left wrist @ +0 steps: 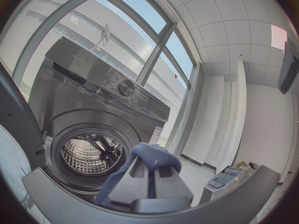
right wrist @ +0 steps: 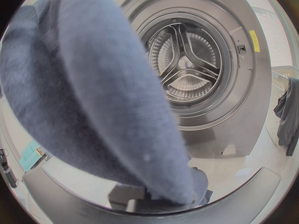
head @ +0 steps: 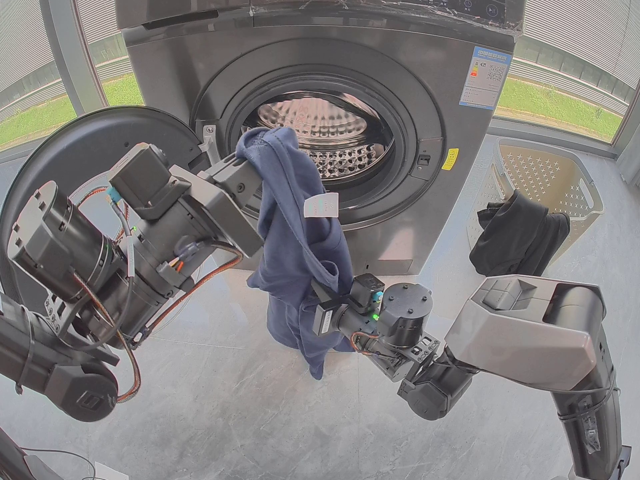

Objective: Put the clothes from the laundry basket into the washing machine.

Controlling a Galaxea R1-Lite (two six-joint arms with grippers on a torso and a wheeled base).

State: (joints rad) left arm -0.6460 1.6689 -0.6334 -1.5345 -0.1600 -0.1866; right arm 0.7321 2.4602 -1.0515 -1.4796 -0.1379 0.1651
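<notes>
Marble-look floor (head: 267,421), washing machine (head: 167,75), laundry basket (head: 553,175)

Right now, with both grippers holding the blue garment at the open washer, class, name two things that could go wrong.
1. The blue garment hangs below the lip of the drum opening; its loose tail may catch on the rim or trail outside when pushed in.
2. The left gripper and right gripper both pinch it; moving unevenly could stretch it or pull it from one grip.

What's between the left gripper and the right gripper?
The blue garment hangs between them, the left gripper clamping its top, the right gripper its lower part; head view.
</notes>
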